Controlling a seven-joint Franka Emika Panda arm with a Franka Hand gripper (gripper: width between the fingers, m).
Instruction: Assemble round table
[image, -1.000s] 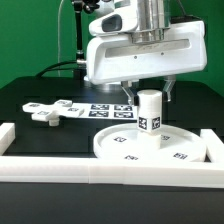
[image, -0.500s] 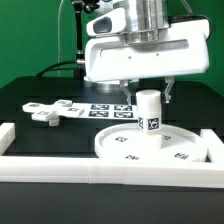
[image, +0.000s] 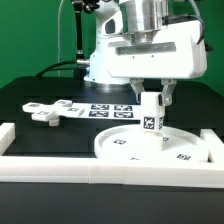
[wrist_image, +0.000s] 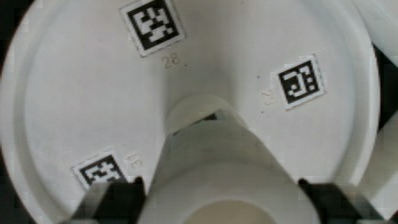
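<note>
The large round disc (image: 128, 150) lies flat inside the rails at the front of the exterior view. The short cylinder leg (image: 150, 120) stands on its middle, roughly upright, with a tag on its side. My gripper (image: 152, 97) reaches down from above and is shut on the leg's upper part. In the wrist view the leg (wrist_image: 221, 165) runs between the two dark fingers (wrist_image: 114, 197), and the tagged disc (wrist_image: 98, 95) spreads out beneath it. The cross-shaped foot piece (image: 50, 110) lies loose on the black table at the exterior view's left.
White border rails run along the front (image: 100, 172) and at both sides (image: 8, 134). The marker board (image: 108, 110) lies flat behind the disc, between the foot piece and the arm.
The hand has turned over the leg and its body now sits further to the exterior view's right. The leg stays on the disc and its tag faces slightly differently.
</note>
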